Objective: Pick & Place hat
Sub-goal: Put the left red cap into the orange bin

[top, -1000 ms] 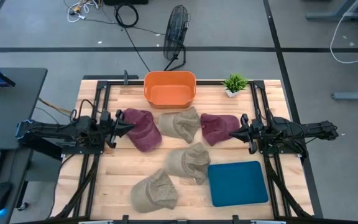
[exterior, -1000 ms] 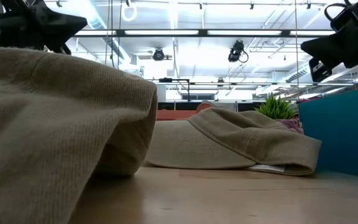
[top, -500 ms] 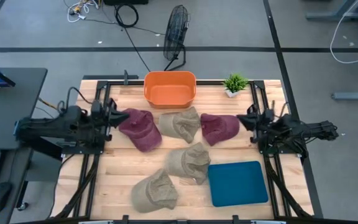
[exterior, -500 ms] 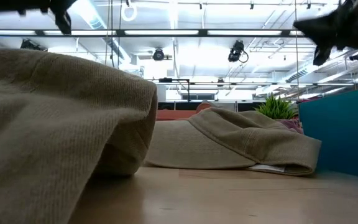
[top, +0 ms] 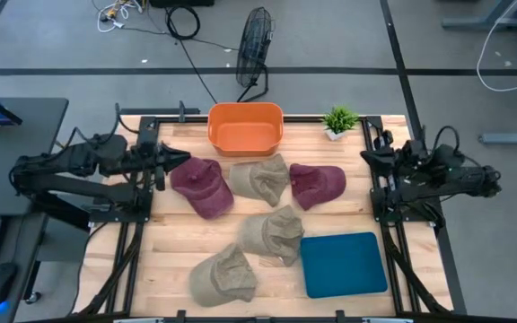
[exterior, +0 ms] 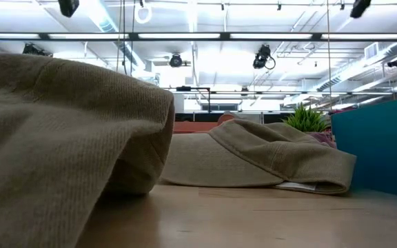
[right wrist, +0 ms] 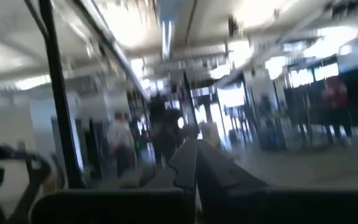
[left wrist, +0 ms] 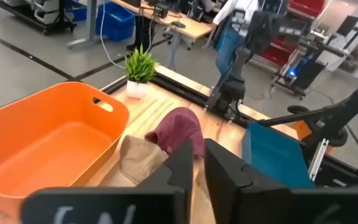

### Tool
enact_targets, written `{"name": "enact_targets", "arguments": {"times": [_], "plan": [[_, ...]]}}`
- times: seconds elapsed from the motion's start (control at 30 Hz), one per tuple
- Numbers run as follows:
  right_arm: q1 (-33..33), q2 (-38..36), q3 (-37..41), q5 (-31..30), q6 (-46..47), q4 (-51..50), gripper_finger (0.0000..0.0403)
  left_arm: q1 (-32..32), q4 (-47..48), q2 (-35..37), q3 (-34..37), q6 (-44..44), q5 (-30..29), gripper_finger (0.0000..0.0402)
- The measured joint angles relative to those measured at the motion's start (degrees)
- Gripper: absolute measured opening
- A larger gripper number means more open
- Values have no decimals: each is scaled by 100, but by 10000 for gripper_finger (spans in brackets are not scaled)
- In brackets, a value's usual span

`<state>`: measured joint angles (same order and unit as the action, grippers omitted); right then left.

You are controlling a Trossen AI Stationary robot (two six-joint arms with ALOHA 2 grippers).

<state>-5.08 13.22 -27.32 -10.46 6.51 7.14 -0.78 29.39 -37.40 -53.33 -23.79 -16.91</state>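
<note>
Hats all lie loose on the desk (top: 164, 235) in front of the orange bin (top: 245, 127), none gripped. Left claw (top: 179, 157), fingers slightly apart and empty, has pulled back from the maroon hat (top: 200, 186) and risen, now left of the bin. Right claw (top: 366, 158), closed, has backed off the other maroon hat (top: 317, 184). Both arms look folded back, only the right tip up. Likely a retreat, not a grab.
</note>
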Motion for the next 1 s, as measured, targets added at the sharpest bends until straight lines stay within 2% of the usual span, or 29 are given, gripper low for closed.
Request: {"name": "enact_targets", "arguments": {"times": [0.17,0.47,0.6,0.73,0.83,1.0], "plan": [[0,1119,-1210,164,54,-1828,35,0,270,-285,-115,-58,2,91],[0,2699,-2676,299,-111,-3759,122,143,606,-641,-115,-308,6,148],[75,3179,-3126,193,-209,-4224,165,403,895,-644,-122,-313,11,157],[281,3532,-3278,2,-215,-4490,199,833,1652,-696,-122,-645,56,158],[439,3758,-3278,13,-98,-4445,209,1161,2206,-854,-122,-709,355,158],[585,4122,-3278,101,-101,-4456,210,1669,2625,-1442,-122,-669,685,158]]}}
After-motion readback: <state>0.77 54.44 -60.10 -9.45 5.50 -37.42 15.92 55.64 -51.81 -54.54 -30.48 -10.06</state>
